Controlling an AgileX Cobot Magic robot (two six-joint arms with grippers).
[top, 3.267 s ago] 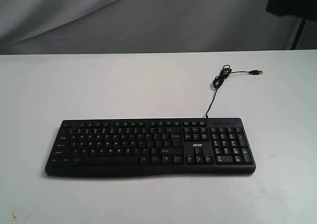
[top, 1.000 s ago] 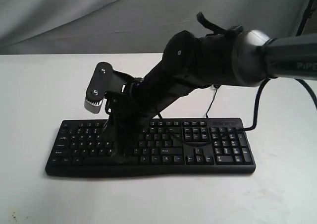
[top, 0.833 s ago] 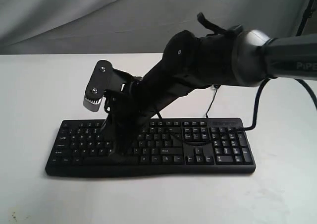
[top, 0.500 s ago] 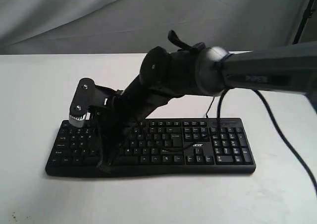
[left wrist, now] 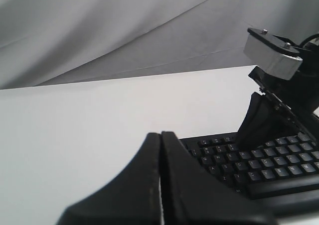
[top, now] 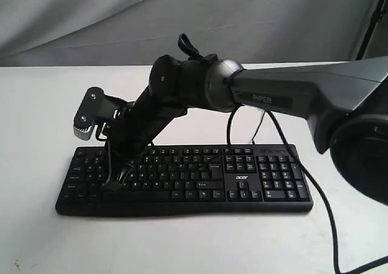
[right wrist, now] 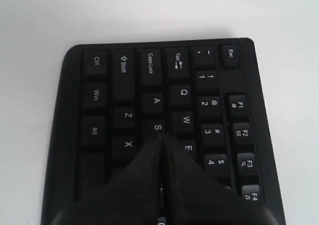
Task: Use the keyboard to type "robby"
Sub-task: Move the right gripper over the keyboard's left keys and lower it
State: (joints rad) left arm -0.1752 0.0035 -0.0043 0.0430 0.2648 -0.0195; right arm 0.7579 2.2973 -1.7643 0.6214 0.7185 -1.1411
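The left gripper [left wrist: 160,135] is hanging over the white table [top: 42,116], just short of one end of the keyboard [top: 242,180], with its jaws pressed together. The right gripper [right wrist: 162,138] is reaching across to the left letter block. Its jaws are closed on nothing, and its tips are pointing between S and E; whether they are touching a key cannot be told. The keyboard is lying flat mid-table, with its number pad at the right.
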